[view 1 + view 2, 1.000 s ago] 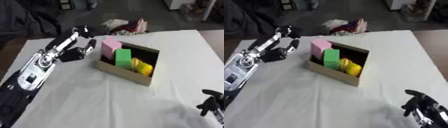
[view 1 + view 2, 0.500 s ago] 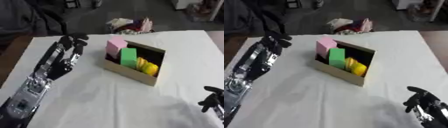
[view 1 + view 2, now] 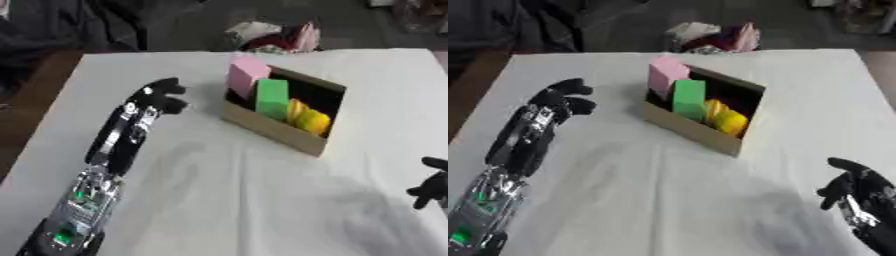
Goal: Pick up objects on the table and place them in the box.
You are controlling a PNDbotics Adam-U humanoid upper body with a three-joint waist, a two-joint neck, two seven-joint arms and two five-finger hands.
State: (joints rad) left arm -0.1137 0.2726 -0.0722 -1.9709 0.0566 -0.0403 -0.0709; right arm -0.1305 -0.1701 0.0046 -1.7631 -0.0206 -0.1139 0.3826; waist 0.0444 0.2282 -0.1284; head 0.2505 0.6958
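**Both hands empty, box already loaded**

My left hand (image 3: 156, 100) is over the tabletop (image 3: 227, 200) just left of the box (image 3: 280, 132), fingers curled in at the tips, holding nothing. Arm runs back toward the lower left corner. It is apart from the box wall, not touching it. It's still moving, and there is nothing beside it to grab.

My right hand (image 3: 859, 192) shows at the lower right edge, fingers pointing left and relaxed, spread a little, nothing in it. Idle, well apart from the box.

Box sits mid-tabletop, askew, open side up. Inside: pink block (image 3: 248, 75) at the far left end, standing tall and sticking above the rim, leaning on the wall; green block (image 3: 272, 97) upright next to it; yellow pieces (image 3: 308, 117) packed at the near right end, shape unclear, maybe rounded. They stand on end, side by side, probably so all fit in the narrow box.

No loose object visible on the white tabletop around either hand. So the task looks done or nearly done, judging from what lies here. A pile of cloth (image 3: 271, 36) sits beyond the far tabletop edge, not part of the job as far as I can tell.

Next call: check for leftovers, otherwise rest both hands.
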